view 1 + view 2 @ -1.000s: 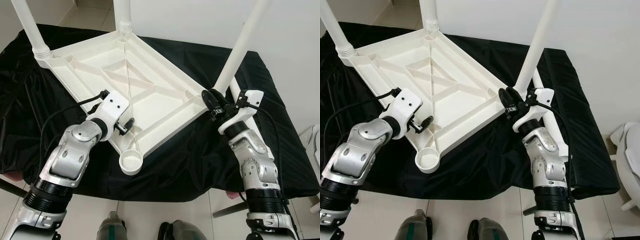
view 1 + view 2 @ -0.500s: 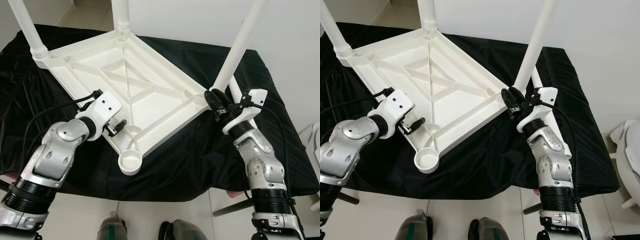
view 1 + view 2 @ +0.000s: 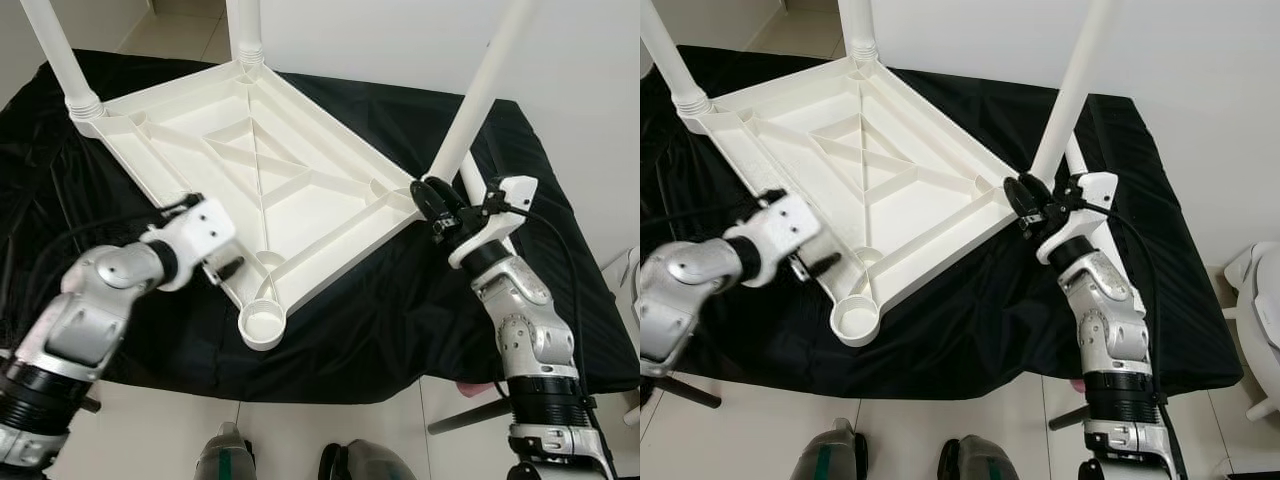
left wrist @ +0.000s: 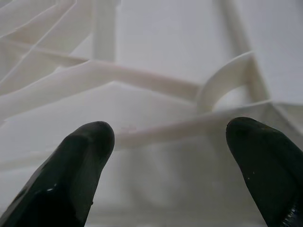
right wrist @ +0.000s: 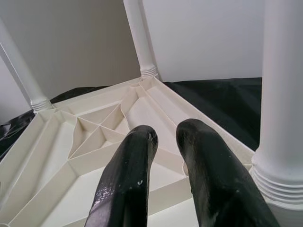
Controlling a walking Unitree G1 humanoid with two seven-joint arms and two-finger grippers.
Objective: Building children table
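A white plastic children's table (image 3: 300, 215) lies upside down on a black cloth. Three white legs stand screwed into its corners: far left (image 3: 62, 60), far middle (image 3: 245, 30) and right (image 3: 480, 95). The near corner socket (image 3: 262, 325) holds nothing. Another white leg (image 3: 467, 178) lies on the cloth behind my right arm, partly hidden. My left gripper (image 3: 228, 268) is open over the table's near left edge, which shows between its fingers (image 4: 90, 142). My right gripper (image 3: 432, 197) is shut on nothing, beside the base of the right leg (image 5: 281, 94).
The black cloth (image 3: 400, 310) covers a low surface and drops off at its front edge onto a tiled floor. A white wall rises behind. A white object (image 3: 630, 270) stands at the far right. My feet show at the bottom.
My left arm has drawn back to the left, its gripper still over the table's near left edge. The right gripper has barely moved.
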